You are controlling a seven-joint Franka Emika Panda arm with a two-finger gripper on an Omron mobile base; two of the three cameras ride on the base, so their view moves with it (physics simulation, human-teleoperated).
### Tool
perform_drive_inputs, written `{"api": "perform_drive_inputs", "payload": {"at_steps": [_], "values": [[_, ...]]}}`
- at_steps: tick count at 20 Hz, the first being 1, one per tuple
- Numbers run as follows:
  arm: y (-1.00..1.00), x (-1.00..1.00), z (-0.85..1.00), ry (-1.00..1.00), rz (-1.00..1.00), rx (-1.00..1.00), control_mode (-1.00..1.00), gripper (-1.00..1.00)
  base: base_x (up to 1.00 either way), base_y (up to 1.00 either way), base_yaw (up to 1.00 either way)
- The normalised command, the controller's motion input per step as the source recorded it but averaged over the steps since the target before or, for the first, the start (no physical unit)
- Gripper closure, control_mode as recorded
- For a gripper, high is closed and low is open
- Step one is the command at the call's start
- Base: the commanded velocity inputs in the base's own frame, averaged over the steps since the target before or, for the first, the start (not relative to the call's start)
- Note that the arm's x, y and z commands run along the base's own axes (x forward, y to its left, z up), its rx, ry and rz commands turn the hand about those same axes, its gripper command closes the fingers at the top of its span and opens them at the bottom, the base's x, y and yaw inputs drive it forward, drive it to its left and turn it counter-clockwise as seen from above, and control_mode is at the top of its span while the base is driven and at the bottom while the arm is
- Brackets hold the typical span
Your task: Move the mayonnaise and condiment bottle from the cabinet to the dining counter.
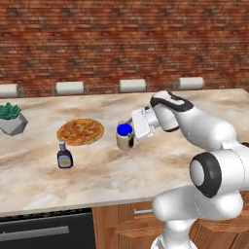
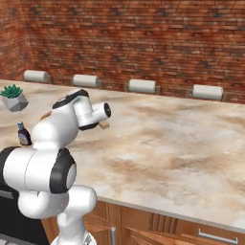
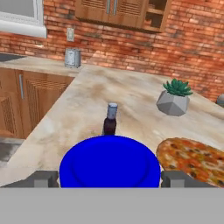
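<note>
The mayonnaise [image 1: 125, 138], a cream jar with a blue lid [image 3: 109, 162], stands upright at the level of the dining counter [image 1: 146, 175], right of the middle. My gripper [image 1: 130, 135] reaches in from the right, its two fingertips [image 3: 43, 179] open on either side of the jar's lid. Whether the jar's base touches the marble I cannot tell. The condiment bottle [image 1: 64, 158], dark with a pale label, stands on the same counter to the jar's left, and in the hand view the bottle [image 3: 110, 120] shows just beyond the lid. The cabinet [image 3: 94, 11] hangs on the far brick wall.
A pizza [image 1: 80, 132] lies between bottle and jar, a little further back. A potted succulent [image 1: 10, 119] sits at the counter's left end. Pale stool tops [image 1: 133, 85] line the far edge. Bare marble [image 2: 167, 143] stretches to the arm's right.
</note>
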Motion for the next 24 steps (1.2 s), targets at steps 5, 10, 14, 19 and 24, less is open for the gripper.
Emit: {"api": "perform_drive_inputs", "payload": {"at_steps": [5,10,14,19,24], "values": [[0.0,0.62,-0.41,0.05,0.0,0.02,-1.0,1.0,0.0,0.0,0.0],[0.0,0.42,-0.42,0.05,0.0,0.01,-1.0,1.0,0.0,0.0,0.0],[0.0,0.39,-0.38,0.03,0.0,0.01,-1.0,1.0,0.0,0.0,0.0],[0.0,0.39,-0.39,0.03,0.0,0.01,-1.0,1.0,0.0,0.0,0.0],[0.0,0.37,-0.39,0.03,0.0,0.0,-1.0,1.0,0.0,0.0,0.0]]}}
